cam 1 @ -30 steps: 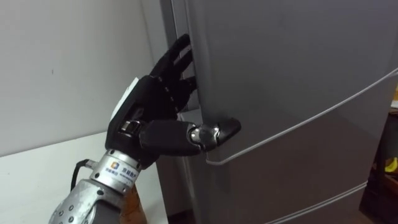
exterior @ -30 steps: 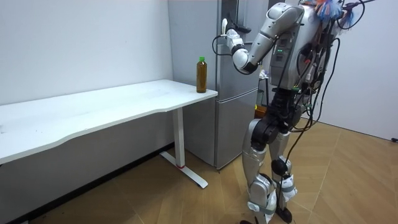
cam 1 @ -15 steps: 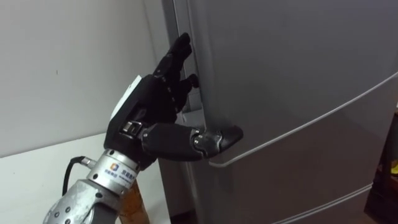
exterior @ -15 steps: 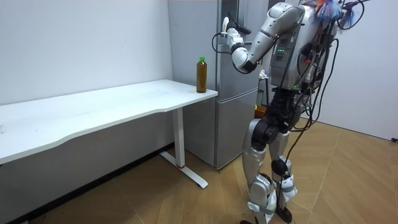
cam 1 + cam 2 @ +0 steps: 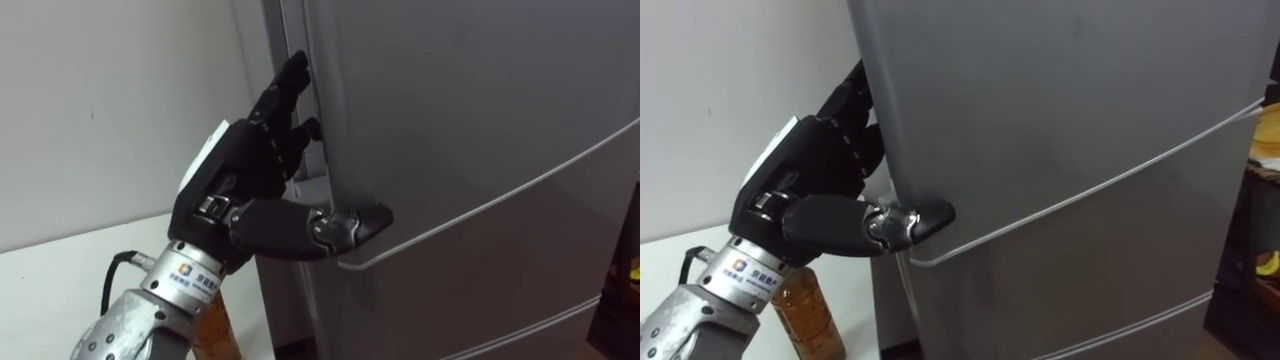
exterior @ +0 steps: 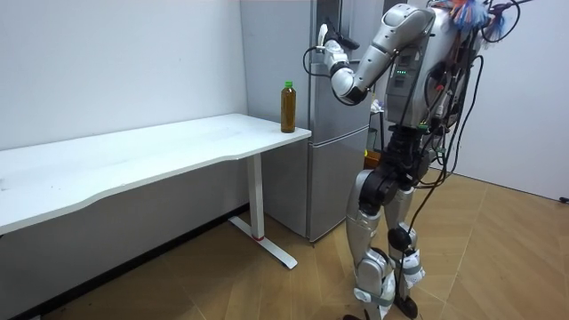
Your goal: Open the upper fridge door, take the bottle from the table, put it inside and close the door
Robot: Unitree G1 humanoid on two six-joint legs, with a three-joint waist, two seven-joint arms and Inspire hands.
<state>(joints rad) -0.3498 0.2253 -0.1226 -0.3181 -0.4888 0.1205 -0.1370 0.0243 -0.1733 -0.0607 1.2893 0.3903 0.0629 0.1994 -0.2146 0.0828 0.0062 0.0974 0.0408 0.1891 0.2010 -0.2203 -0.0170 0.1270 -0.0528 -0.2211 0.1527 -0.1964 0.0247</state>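
Note:
The amber bottle (image 6: 287,107) with a green cap stands upright on the white table's (image 6: 133,160) corner, next to the grey fridge (image 6: 331,178). Its lower part shows under my left forearm (image 5: 213,335) (image 5: 810,310). My left hand (image 5: 245,170) (image 5: 805,165) is at the left edge of the upper fridge door (image 5: 450,100) (image 5: 1040,100). Its fingers (image 5: 290,80) lie nearly straight along the door's side edge and its thumb (image 5: 350,222) rests across the door's front, just above the seam to the lower door. The door looks slightly open. In the room view I stand facing the fridge with the left arm raised (image 6: 336,67).
The table top (image 5: 60,270) runs along the white wall to my left. A lower fridge door (image 5: 520,270) sits under the seam. Wooden floor lies behind me, and dark shelves with yellow things (image 5: 630,260) show at the far right.
My left hand has opened further at the door's edge, so more of its fingers show. The thumb has stayed on the door's front and the bottle has not moved.

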